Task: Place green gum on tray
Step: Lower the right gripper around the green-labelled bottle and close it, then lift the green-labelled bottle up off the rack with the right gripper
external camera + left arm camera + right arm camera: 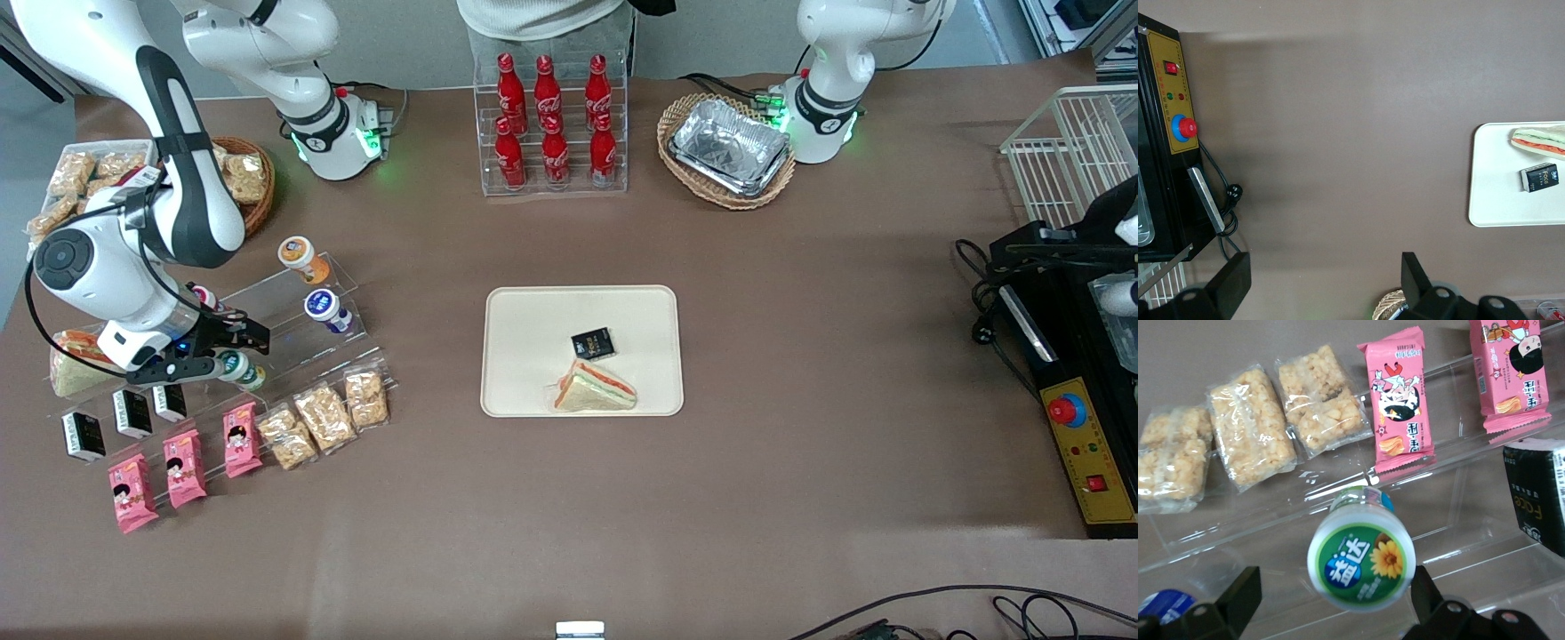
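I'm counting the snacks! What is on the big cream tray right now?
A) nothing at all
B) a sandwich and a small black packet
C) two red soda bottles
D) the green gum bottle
B: the tray holds a sandwich and a black packet; the green gum sits on the clear rack between the gripper fingers.

The right arm covers part of the snack basket [253,182] near the table's corner. The gripper [216,354] hides little of the green gum [242,369]; the blue-lidded bottle [1165,603] is cut by the picture's edge.
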Motion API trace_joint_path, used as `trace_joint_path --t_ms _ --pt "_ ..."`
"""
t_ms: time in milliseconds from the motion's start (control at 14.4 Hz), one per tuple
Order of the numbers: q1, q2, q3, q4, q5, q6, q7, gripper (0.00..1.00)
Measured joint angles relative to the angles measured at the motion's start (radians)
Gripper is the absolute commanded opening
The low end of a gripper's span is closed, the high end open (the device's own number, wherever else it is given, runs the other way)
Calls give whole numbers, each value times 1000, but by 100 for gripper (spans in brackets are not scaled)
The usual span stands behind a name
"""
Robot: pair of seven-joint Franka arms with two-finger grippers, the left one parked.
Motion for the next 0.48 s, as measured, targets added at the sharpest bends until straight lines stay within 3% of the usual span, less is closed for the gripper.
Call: trace_joint_path --t_ms 208,485 --pt "0 13 -1 0 0 23 -2 94" --pt "0 18 -1 1 0 51 -10 81"
